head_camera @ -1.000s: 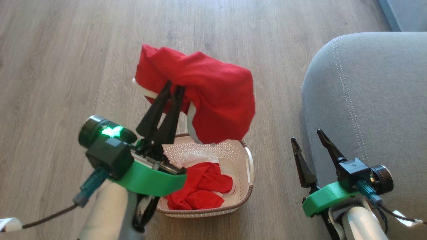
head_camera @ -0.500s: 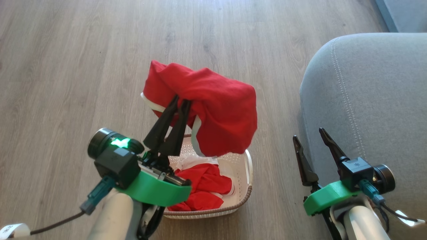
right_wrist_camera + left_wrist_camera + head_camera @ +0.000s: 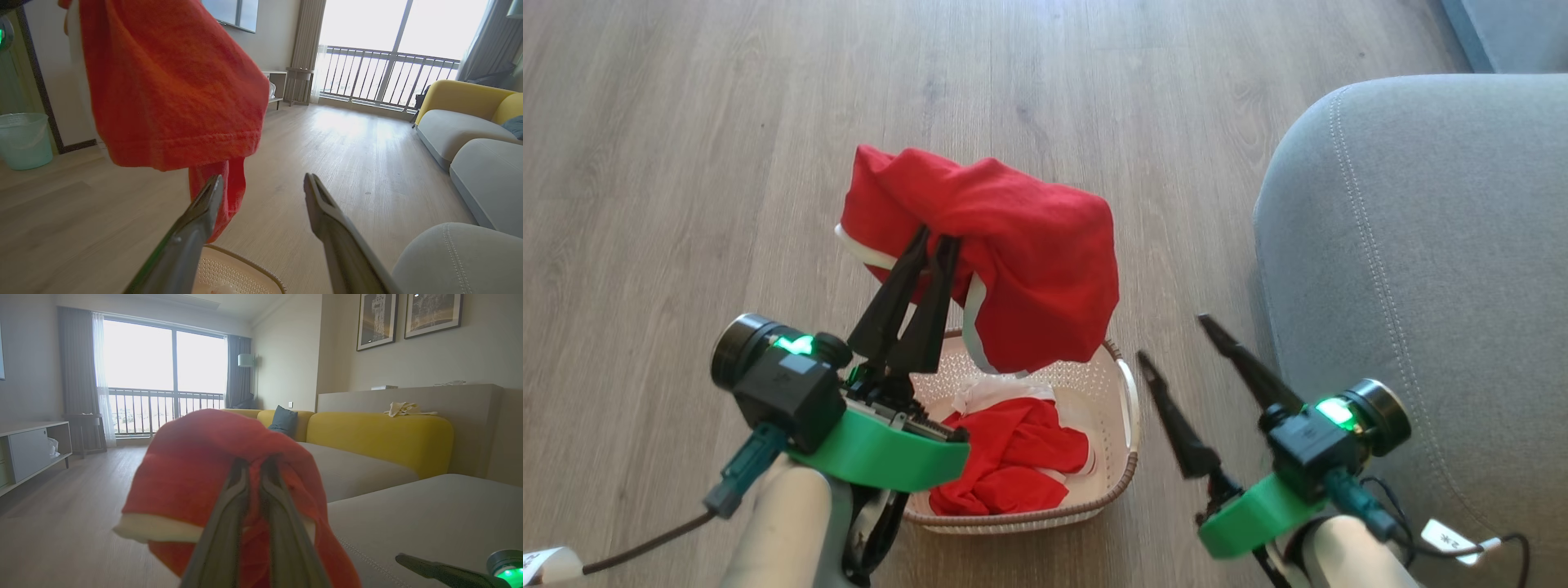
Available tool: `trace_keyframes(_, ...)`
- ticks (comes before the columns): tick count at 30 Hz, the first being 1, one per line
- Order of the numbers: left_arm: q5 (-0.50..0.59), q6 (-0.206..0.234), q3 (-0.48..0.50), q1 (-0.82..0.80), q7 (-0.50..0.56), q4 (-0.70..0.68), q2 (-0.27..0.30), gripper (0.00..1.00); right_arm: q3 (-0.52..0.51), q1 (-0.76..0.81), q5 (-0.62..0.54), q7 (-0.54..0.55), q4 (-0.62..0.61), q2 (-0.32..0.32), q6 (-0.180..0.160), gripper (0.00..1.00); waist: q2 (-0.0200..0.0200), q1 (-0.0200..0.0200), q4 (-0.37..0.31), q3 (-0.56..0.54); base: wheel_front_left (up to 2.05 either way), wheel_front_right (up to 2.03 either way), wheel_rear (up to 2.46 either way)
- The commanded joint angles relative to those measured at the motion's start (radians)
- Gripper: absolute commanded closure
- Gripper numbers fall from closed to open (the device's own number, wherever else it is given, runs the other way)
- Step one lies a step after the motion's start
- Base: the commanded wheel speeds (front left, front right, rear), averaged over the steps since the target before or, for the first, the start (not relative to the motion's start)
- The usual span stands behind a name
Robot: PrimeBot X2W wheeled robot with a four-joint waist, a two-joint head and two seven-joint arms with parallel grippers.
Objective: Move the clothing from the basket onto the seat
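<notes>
L gripper (image 3: 937,238) pinched shut on red garment (image 3: 1021,245), held high over basket (image 3: 1129,408) so the fabric hangs clear of the rim for the carry to grey seat (image 3: 1421,245). R gripper (image 3: 1173,338) spread, empty, btwn basket & seat, prob. ready to assist. 2nd red garment (image 3: 1013,461) lies in basket.

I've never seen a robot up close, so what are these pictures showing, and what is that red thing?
These are a two-armed robot's own cameras: one looks down from its head, two look along each arm's fingers. Its left gripper is shut on a red garment, held above a cream basket on the wooden floor. More red clothing lies in the basket. The right gripper is open, holding nothing. The grey seat is to the right.
</notes>
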Motion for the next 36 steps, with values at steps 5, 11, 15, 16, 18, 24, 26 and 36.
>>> trace_keyframes(5,0.026,0.001,0.034,-0.054,-0.01,-0.024,0.007,1.0,0.155,-0.034,0.031,-0.007,-0.12,-0.096,0.0,0.0,0.0,0.0,0.003,0.002,0.0,0.0,0.0)
trace_keyframes(11,0.039,-0.004,0.022,-0.055,-0.01,-0.018,0.007,1.0,0.191,-0.054,0.036,-0.007,-0.181,-0.129,0.0,0.0,0.0,0.0,0.007,0.002,0.0,0.0,0.0)
trace_keyframes(15,0.049,-0.011,-0.001,-0.056,-0.01,-0.016,0.007,1.0,0.204,-0.071,0.019,-0.007,-0.184,-0.13,0.0,0.0,0.0,0.0,0.008,0.0,0.0,0.0,0.0)
trace_keyframes(16,0.051,-0.013,-0.01,-0.057,-0.01,-0.015,0.007,1.0,0.209,-0.077,0.005,-0.007,-0.18,-0.133,0.0,0.0,0.0,0.0,0.009,0.0,0.0,0.0,0.0)
trace_keyframes(18,0.054,-0.019,-0.03,-0.059,-0.01,-0.014,0.007,1.0,0.222,-0.091,-0.022,-0.007,-0.166,-0.133,0.0,0.0,0.0,0.0,0.011,-0.001,0.0,0.0,0.0)
trace_keyframes(24,0.061,-0.031,-0.105,-0.074,-0.01,-0.02,0.007,1.0,0.22,-0.132,-0.068,-0.007,-0.106,-0.115,0.0,0.0,0.0,0.0,0.027,-0.004,0.0,0.0,0.0)
trace_keyframes(26,0.056,-0.032,-0.123,-0.075,-0.01,-0.021,0.007,1.0,0.214,-0.138,-0.075,-0.007,-0.088,-0.107,0.0,0.0,0.0,0.0,0.031,-0.005,0.0,0.0,0.0)
trace_keyframes(36,0.037,-0.042,-0.212,-0.069,-0.01,-0.001,0.007,1.0,0.23,-0.155,-0.117,-0.007,-0.047,-0.087,0.0,0.0,0.0,0.0,0.054,-0.024,0.0,0.0,0.0)
